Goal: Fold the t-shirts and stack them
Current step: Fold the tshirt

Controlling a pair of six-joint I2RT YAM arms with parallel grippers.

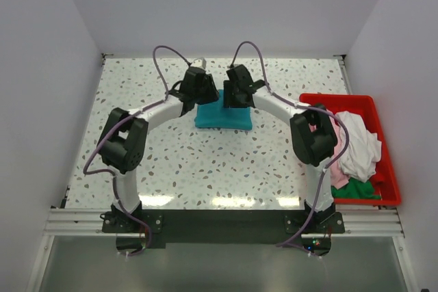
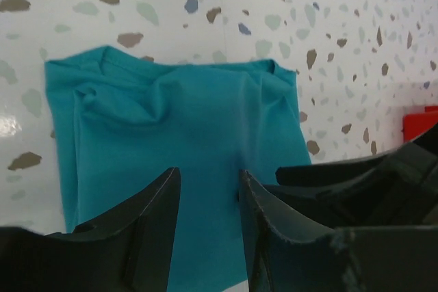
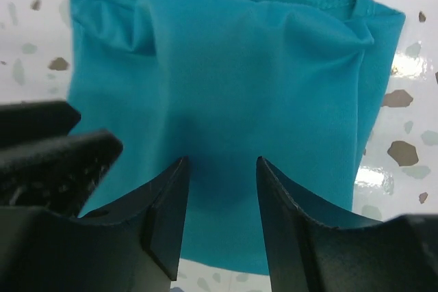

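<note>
The left gripper (image 2: 205,177) and right gripper (image 3: 222,163) hover side by side, fingers apart, gripping nothing. The folded teal t-shirt (image 1: 222,117) lies flat directly beneath both. The other t-shirts (image 1: 358,145) sit heaped in a red bin (image 1: 340,98) off to the right gripper's outer side.

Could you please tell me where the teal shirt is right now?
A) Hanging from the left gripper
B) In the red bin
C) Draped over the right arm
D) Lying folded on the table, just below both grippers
D: the teal shirt lies folded flat on the table, and the left gripper and right gripper are open above it, gripping nothing.
</note>
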